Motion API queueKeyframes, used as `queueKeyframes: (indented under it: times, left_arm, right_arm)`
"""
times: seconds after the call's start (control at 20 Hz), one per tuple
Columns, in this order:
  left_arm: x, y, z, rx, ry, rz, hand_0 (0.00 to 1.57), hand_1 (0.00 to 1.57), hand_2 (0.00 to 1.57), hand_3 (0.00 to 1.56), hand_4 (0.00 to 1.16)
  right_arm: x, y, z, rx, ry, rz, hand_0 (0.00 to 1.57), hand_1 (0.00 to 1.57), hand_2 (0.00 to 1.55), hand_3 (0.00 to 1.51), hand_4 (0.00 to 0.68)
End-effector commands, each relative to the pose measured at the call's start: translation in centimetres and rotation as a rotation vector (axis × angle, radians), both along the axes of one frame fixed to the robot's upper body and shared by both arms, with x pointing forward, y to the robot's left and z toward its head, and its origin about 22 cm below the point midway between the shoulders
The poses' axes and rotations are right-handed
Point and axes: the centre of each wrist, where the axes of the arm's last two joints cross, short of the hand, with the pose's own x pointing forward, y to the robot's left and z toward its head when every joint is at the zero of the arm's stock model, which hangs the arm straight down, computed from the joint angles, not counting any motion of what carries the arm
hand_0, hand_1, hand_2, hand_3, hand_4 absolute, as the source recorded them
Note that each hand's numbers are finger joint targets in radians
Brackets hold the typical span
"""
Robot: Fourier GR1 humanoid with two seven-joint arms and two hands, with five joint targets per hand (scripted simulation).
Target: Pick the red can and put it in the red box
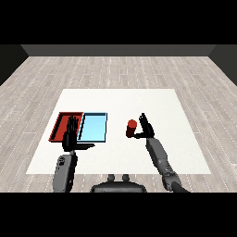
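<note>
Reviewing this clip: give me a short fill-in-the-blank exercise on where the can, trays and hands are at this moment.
1. The red can stands on the table, next to the robot's ____ hand.
2. The red tray lies directly to the ____ of the light blue tray.
3. The left hand hovers with fingers straight over the ____ tray.

Missing words: right; left; red

Red can (132, 128), darker red on its side. Red tray (59, 125) with dark rim; light blue tray (94, 127) with darker blue edge. White table (120, 102). Both hands black, left hand (71, 135), right hand (145, 126); forearms grey. Floor (120, 69) pale grey wood planks.
</note>
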Motion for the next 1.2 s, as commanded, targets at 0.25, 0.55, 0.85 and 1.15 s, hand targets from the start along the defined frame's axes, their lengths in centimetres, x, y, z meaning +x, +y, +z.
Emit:
queueKeyframes:
  times: [0.25,0.55,0.85,1.15]
  left_arm:
    - [-1.4,-0.8,-1.2,0.033,0.001,-0.006,0.00,0.00,0.00,0.00,0.00]
    - [-1.1,0.1,-0.3,0.014,-0.017,0.014,0.00,0.00,0.00,0.00,0.00]
    - [-1.6,0.8,-0.4,0.004,-0.012,-0.004,0.00,0.00,0.00,0.00,0.00]
    - [0.2,-0.4,0.4,0.019,-0.012,0.014,0.00,0.00,0.00,0.00,0.00]
  right_arm:
    - [0.1,2.4,-1.5,0.031,0.023,0.026,0.00,0.00,0.00,0.00,0.000]
    - [2.5,2.4,0.6,0.040,0.022,0.016,0.00,0.00,0.00,0.00,0.000]
    - [1.6,3.8,-0.2,0.039,0.048,0.061,0.00,0.00,0.00,0.00,0.000]
    - [2.0,3.7,0.1,0.040,0.054,0.054,0.00,0.00,0.00,0.00,0.000]
